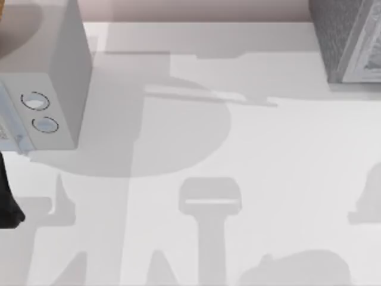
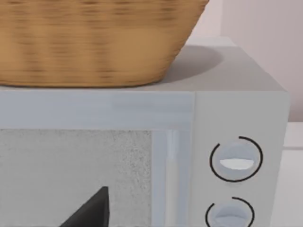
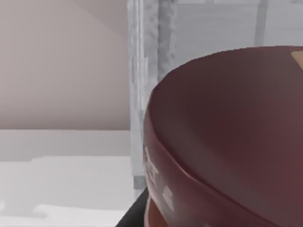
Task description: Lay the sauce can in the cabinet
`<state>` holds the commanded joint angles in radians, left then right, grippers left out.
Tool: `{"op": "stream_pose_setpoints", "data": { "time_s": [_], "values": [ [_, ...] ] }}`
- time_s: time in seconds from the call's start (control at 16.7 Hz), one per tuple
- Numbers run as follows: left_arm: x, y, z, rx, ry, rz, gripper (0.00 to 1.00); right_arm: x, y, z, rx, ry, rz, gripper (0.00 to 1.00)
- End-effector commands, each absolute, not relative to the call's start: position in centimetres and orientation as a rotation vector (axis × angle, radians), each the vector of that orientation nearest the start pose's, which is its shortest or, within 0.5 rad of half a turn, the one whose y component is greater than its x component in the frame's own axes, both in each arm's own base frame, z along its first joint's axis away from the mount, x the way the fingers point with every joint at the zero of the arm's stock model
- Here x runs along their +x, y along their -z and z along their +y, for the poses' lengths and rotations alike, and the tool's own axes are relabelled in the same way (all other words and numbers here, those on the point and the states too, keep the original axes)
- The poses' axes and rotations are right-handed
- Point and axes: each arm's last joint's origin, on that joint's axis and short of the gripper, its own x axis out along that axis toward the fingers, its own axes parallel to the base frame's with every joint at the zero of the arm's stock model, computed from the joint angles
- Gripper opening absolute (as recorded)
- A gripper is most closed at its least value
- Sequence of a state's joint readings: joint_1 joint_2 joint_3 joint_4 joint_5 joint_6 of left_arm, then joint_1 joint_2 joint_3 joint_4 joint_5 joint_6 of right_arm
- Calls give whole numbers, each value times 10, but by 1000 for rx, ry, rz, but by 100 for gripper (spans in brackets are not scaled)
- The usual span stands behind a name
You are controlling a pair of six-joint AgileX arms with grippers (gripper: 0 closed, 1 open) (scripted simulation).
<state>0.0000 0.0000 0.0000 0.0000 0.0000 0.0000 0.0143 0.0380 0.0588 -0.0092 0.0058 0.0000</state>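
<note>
The sauce can sits very close to the camera in the right wrist view, its dark maroon round top facing it. One dark finger of my right gripper presses against the can's side, so the gripper is shut on it. Just beyond the can stands the grey cabinet, which is at the table's far right corner in the top view. My left arm stays at the table's left edge, and a dark part of my left gripper hangs in front of the microwave door.
A grey microwave with two round knobs occupies the far left of the table. A woven basket rests on top of it. The white tabletop stretches between the microwave and the cabinet.
</note>
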Motion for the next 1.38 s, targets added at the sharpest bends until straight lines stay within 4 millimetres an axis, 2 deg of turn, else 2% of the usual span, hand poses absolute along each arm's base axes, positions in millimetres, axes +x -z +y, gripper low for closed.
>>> {"op": "stream_pose_setpoints", "data": {
  "time_s": [0.12,0.24,0.54,0.66,0.78,1.02,1.38],
  "values": [
    [106,-160,-1,0,0,0,100,104,-199,1,-2,-9,-18,0],
    [106,-160,-1,0,0,0,100,104,-230,2,-3,-8,-20,0],
    [106,-160,-1,0,0,0,100,113,-336,6,1,-5,-69,0],
    [106,-160,-1,0,0,0,100,121,-369,9,3,-5,-74,0],
    [106,-160,-1,0,0,0,100,133,-391,11,3,-4,-47,0],
    [106,-160,-1,0,0,0,100,171,-418,19,-7,0,66,0],
    [106,-160,-1,0,0,0,100,219,-491,35,-6,0,49,0]
  ]
}}
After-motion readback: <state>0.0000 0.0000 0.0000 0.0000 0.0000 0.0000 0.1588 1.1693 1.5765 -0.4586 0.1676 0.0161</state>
